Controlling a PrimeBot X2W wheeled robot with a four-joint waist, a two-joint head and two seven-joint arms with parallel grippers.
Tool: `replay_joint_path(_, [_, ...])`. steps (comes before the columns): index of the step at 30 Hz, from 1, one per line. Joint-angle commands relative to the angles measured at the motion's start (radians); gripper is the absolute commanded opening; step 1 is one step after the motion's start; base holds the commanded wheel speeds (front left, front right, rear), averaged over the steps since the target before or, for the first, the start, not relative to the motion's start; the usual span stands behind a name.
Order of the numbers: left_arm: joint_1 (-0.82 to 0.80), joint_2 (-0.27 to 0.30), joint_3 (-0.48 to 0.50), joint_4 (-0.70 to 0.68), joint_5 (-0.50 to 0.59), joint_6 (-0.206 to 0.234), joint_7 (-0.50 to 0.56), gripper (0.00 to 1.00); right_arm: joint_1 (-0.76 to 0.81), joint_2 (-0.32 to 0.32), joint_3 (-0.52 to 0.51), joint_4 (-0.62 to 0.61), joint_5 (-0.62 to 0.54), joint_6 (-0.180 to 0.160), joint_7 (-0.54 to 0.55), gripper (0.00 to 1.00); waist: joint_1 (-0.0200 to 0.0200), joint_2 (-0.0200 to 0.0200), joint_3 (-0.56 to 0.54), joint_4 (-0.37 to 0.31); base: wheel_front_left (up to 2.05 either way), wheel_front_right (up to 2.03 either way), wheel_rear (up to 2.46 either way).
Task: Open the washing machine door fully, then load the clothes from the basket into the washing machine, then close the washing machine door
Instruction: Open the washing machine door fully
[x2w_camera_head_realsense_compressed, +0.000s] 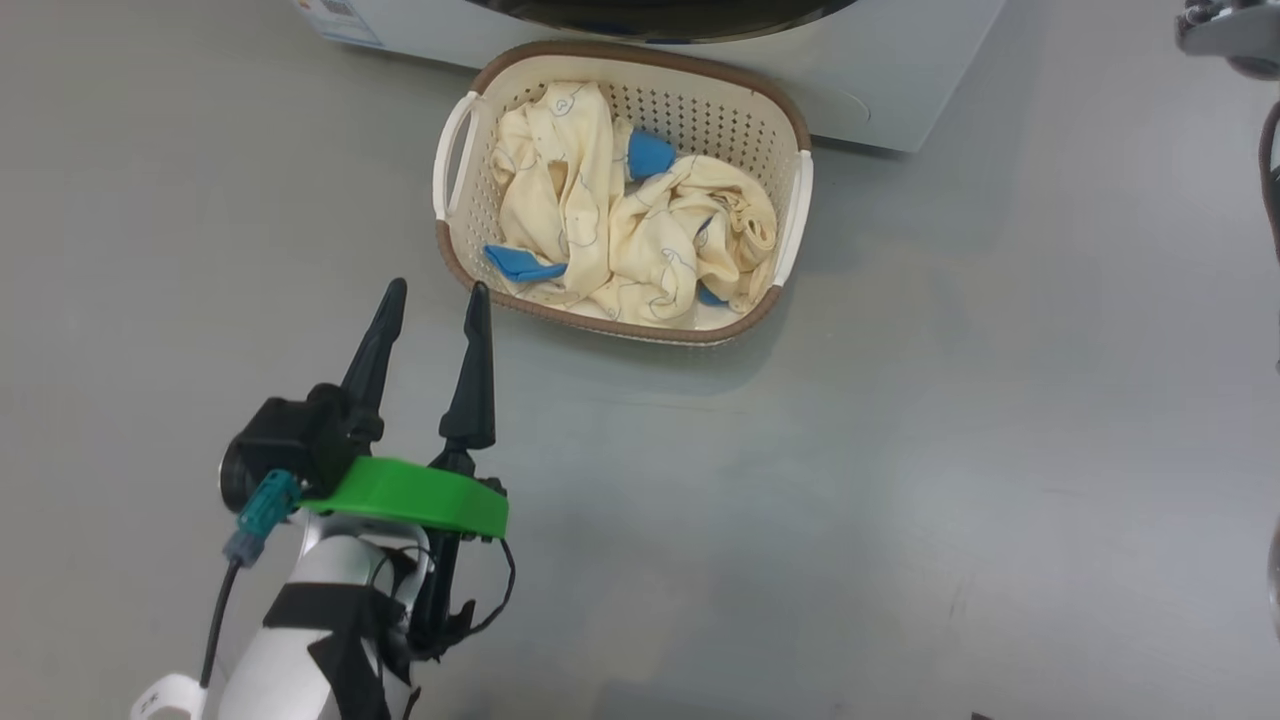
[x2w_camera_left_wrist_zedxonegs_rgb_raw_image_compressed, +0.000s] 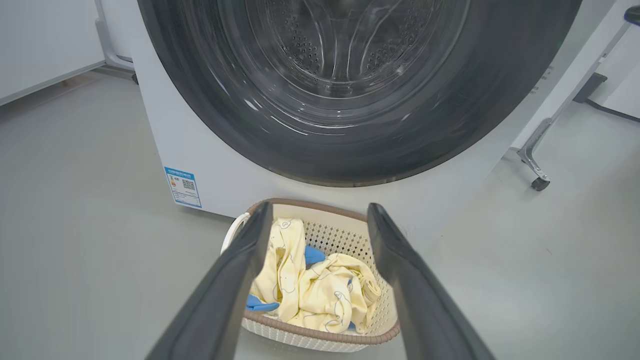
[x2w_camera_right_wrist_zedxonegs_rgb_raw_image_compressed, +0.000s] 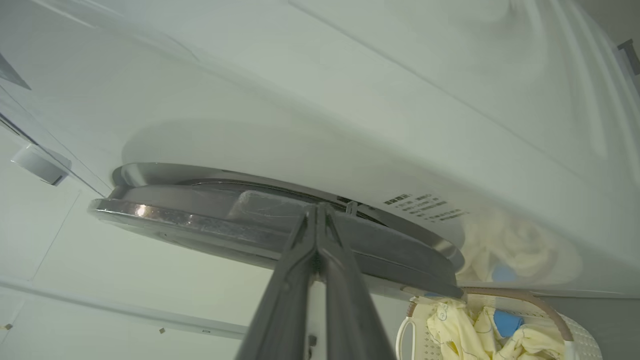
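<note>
Early going: the washing machine door (x2w_camera_left_wrist_zedxonegs_rgb_raw_image_compressed: 350, 135) looks shut, the right gripper (x2w_camera_right_wrist_zedxonegs_rgb_raw_image_compressed: 317, 210), fingers pressed together, noses at its rim, and the left gripper (x2w_camera_head_realsense_compressed: 438, 288) hangs spread wide near the basket (x2w_camera_head_realsense_compressed: 700, 110), all the clothes (x2w_camera_head_realsense_compressed: 620, 230) unloaded, just before the washing machine (x2w_camera_left_wrist_zedxonegs_rgb_raw_image_compressed: 225, 175).

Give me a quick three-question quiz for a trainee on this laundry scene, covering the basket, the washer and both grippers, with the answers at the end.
1. True or false: the cream perforated plastic basket stands on the grey floor in front of the big white washing machine.
2. The robot's left gripper is: A) open and empty, B) shut on a garment, C) shut on a basket handle.
3. Fill in: the shut right gripper has its tips at the edge of the machine's large round black-rimmed ____.
Key: 1 true; 2 A; 3 door.
</note>
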Motion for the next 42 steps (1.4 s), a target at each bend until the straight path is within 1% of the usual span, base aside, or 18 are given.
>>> replay_joint_path(1, [-0.021, 0.014, 0.029, -0.029, -0.010, 0.000, -0.007, 1.00, -0.047, 0.018, 0.014, -0.026, 0.007, -0.003, 0.013, 0.00, -0.0001, 0.0000, 0.010, 0.011, 0.00, 0.00, 0.00])
replay_joint_path(8, [-0.038, 0.013, 0.010, -0.030, -0.041, 0.000, -0.007, 1.00, -0.138, 0.035, 0.050, 0.051, 0.001, -0.003, 0.058, 0.00, -0.0001, 0.0000, 0.030, 0.044, 0.00, 0.00, 0.00])
replay_joint_path(14, [-0.039, 0.013, 0.001, -0.030, -0.064, 0.000, -0.007, 1.00, -0.207, 0.051, 0.031, 0.147, 0.028, -0.003, 0.074, 0.00, -0.0001, 0.0000, 0.039, 0.072, 0.00, 0.00, 0.00])
replay_joint_path(20, [-0.036, 0.013, 0.003, -0.032, -0.072, 0.000, -0.007, 1.00, -0.255, 0.052, 0.030, 0.200, 0.033, -0.003, 0.080, 0.00, -0.0001, 0.0000, 0.047, 0.091, 0.00, 0.00, 0.00])
replay_joint_path(30, [-0.035, 0.013, 0.002, -0.034, -0.075, 0.000, -0.007, 1.00, -0.299, 0.052, 0.010, 0.279, 0.076, -0.003, 0.121, 0.00, -0.0001, 0.0000, 0.057, 0.098, 0.00, 0.00, 0.00])
replay_joint_path(42, [-0.036, 0.013, -0.005, -0.032, -0.076, 0.000, -0.007, 1.00, -0.303, 0.056, 0.012, 0.331, 0.106, -0.003, 0.174, 0.00, -0.0001, 0.0000, 0.045, 0.100, 0.00, 0.00, 0.00])
